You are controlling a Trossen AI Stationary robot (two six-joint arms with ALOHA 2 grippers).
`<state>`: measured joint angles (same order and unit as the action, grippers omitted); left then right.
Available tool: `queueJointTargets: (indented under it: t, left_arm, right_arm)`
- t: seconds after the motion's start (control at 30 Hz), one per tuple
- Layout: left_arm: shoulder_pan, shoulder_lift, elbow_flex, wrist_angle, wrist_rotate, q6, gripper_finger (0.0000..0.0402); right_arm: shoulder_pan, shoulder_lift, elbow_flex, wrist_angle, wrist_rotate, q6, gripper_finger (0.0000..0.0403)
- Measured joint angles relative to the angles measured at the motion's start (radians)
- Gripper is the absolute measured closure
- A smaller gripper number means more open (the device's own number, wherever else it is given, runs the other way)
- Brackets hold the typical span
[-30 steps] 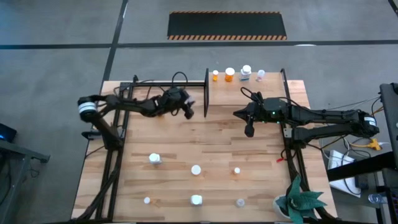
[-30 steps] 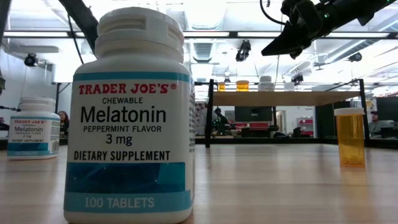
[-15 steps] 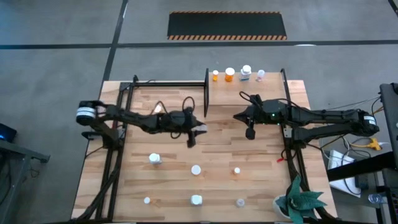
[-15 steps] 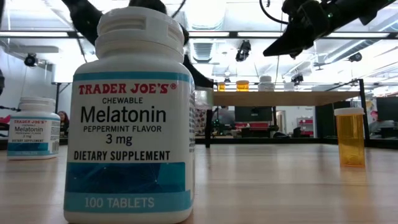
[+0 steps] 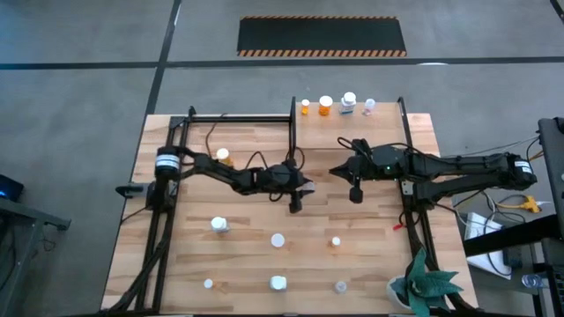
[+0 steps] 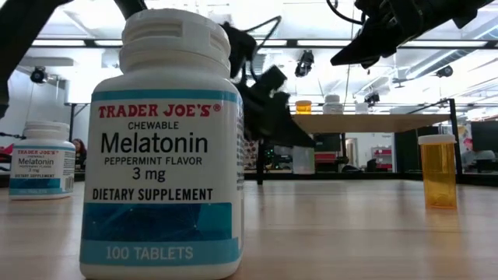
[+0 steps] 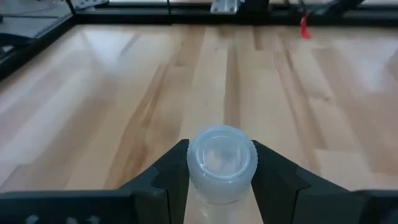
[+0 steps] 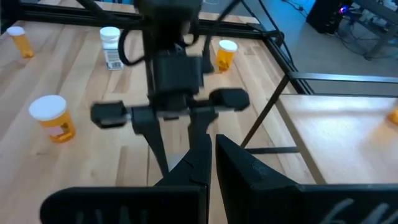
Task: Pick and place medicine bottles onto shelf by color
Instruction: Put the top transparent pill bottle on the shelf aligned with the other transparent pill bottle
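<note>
White-capped clear bottle [image 7: 221, 163] gripped by left end effector [image 5: 295, 203]; right end effector [image 5: 355, 191] closed, empty; four bottles on shelf [image 5: 388, 113].

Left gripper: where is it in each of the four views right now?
High view: left gripper at mid-table, left of the right gripper.
Low view: centre, right of the big Melatonin bottle.
Left wrist view: bottom centre, shut on a clear-capped bottle.
Right wrist view: centre, pointing down.
Shared landmark: the shelf, mid-right in the low view.

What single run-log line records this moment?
left gripper: shut on clear bottle | right gripper: shut, empty, above table
</note>
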<state>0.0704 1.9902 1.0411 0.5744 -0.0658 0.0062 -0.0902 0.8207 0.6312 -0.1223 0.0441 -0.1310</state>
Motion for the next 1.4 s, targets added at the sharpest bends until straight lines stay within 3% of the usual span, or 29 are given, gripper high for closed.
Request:
queueJointTargets:
  t: [0.4, 0.93, 1.17, 1.4]
  left_arm:
    - [0.006, 0.100, 0.067, 0.004, -0.002, 0.002, 0.0273]
    - [0.006, 0.000, 0.039, 0.001, -0.003, 0.045, 0.0201]
    - [0.012, -0.204, -0.156, 0.111, -0.099, 0.087, 0.0204]
    - [0.046, -0.364, -0.503, 0.493, -0.091, 0.068, 0.0278]
  right_arm:
    - [-0.001, 0.000, 0.000, 0.000, 0.001, -0.001, 0.0390]
    - [-0.002, 0.000, 0.000, 0.000, 0.001, 0.000, 0.0390]
    - [-0.002, 0.026, 0.000, 0.000, 0.010, 0.016, 0.0384]
    - [-0.002, 0.123, 0.000, 0.000, 0.036, 0.094, 0.0308]
